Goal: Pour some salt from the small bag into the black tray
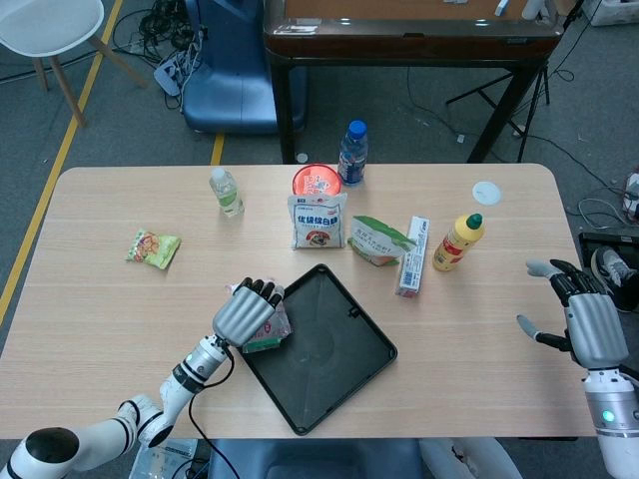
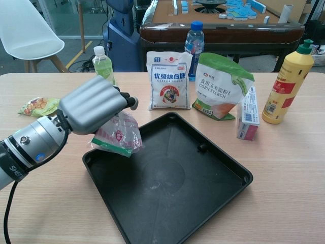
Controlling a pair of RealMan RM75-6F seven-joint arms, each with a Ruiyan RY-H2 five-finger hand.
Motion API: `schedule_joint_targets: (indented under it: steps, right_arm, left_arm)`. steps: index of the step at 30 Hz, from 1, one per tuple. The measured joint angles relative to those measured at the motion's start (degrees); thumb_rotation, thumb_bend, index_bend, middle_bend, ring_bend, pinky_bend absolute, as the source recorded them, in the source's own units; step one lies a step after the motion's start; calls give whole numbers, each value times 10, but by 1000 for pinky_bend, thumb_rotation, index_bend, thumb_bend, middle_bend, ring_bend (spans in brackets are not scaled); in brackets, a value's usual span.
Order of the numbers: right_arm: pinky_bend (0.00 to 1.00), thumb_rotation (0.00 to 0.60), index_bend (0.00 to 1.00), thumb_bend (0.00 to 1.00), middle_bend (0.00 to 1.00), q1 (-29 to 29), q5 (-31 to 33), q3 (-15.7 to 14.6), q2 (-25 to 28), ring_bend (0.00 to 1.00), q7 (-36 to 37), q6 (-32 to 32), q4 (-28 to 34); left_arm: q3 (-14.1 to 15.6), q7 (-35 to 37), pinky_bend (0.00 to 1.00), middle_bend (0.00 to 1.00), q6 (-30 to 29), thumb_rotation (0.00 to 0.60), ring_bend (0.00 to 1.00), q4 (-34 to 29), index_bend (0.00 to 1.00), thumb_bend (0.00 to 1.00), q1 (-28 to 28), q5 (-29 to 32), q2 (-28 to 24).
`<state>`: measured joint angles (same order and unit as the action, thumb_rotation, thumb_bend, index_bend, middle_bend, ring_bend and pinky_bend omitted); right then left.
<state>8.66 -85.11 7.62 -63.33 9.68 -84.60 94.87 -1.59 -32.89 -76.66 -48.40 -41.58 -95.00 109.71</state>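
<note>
black tray (image 1: 318, 349) (image 2: 167, 183) lies on the wooden table (image 1: 110, 299) (image 2: 284, 168), set cornerwise. the left hand (image 1: 245, 311) (image 2: 94, 109) holds the salt bag (image 1: 268, 329) (image 2: 118, 134) in its curled fingers, the bag tilted and hanging over the tray's left edge; in the chest view the bag's lower end is at the rim. the right hand (image 1: 591, 321) hovers at the table's right end, well apart from the tray, fingers spread and holding nothing; only the head view shows it. behind the tray stand a white sugar bag (image 1: 318, 220) (image 2: 168, 80), a starch bag (image 1: 377, 239) (image 2: 221, 85), a small box (image 1: 411, 257) (image 2: 248, 113) and a yellow bottle (image 1: 457, 241) (image 2: 285, 90). a blue-capped bottle (image 1: 351, 153) (image 2: 194, 44) stands further back. a small green bottle (image 1: 227, 192) (image 2: 103, 64) and a snack packet (image 1: 153, 247) (image 2: 38, 105) are to the left.
</note>
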Motion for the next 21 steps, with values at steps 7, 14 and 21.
schedule_joint_targets:
  steps: [7, 14, 21]
  right_arm:
    - [202, 600, 229, 207, 314, 1, 1, 0, -1, 164, 2, 2, -2]
    - [202, 600, 229, 206, 314, 1, 1, 0, -1, 164, 2, 3, -2]
    - [202, 600, 229, 207, 314, 0, 1, 0, 0, 164, 2, 1, -2]
  left_arm:
    - [6, -40, 673, 561, -3, 600, 522, 35, 329, 177, 3, -12, 10]
    - [18, -71, 666, 555, -8, 600, 517, 62, 317, 178, 4, -31, 10]
    - [23, -88, 649, 555, -6, 600, 514, 75, 316, 177, 2, -39, 11]
